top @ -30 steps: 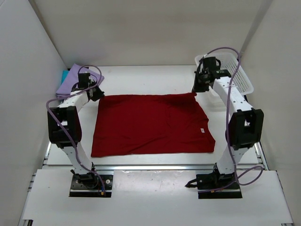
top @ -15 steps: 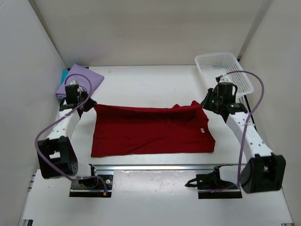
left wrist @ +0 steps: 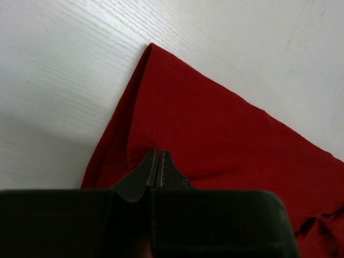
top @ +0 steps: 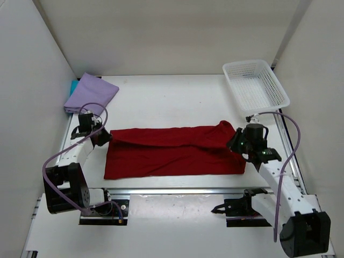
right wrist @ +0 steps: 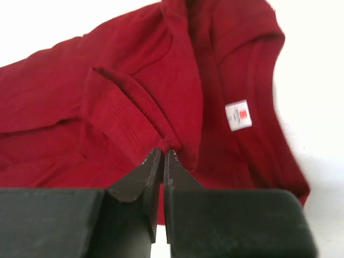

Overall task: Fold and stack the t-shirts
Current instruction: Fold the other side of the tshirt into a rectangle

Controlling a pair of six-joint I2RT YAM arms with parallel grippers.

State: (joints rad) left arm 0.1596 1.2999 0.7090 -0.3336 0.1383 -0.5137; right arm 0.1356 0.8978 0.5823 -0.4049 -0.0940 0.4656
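The deep red t-shirt (top: 172, 153) lies across the middle of the table, its far edge lifted and drawn over the lower layer. My left gripper (top: 105, 137) is shut on the shirt's far left corner; in the left wrist view the closed tips (left wrist: 158, 157) pinch red cloth (left wrist: 231, 134). My right gripper (top: 233, 142) is shut on the far right corner near the collar; its tips (right wrist: 163, 154) nip a small bunch of the red fabric (right wrist: 134, 86). A white neck label (right wrist: 238, 115) shows. The lavender t-shirt (top: 92, 92) lies folded at the far left on top of the teal t-shirt (top: 72, 86).
A white mesh basket (top: 256, 85) stands at the far right corner. White walls close in the table on the left, back and right. The arm bases and a metal rail (top: 177, 189) run along the near edge.
Both grippers have come toward the near edge, pulling the red shirt's far edge with them. The visible red area has narrowed into a shorter band.
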